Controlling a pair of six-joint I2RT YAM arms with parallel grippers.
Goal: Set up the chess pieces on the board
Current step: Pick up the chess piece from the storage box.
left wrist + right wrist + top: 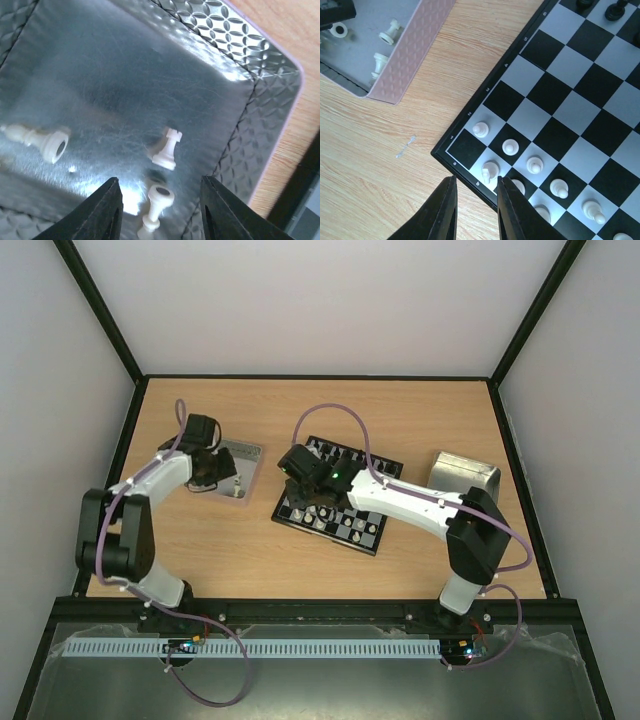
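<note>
In the left wrist view my left gripper (160, 180) is open low over a shiny metal tray (125, 75). A cream-white chess piece (156, 210) lies on its side between the jaws, touching neither. A white rook (166, 148) lies just beyond it, and another white piece (42, 140) lies at the left. My right gripper (476, 178) is open and holds nothing, hovering over the near corner edge of the board (570, 80). A white knight (490, 171) stands just past its fingertips, with white pawns (510, 147) in the row behind. Black pieces (615, 10) stand at the far side.
The tray (245, 452) lies left of the board (375, 465), with a strip of bare wood between them. A metal box (465, 472) stands at the right of the board. Black frame rails border the table.
</note>
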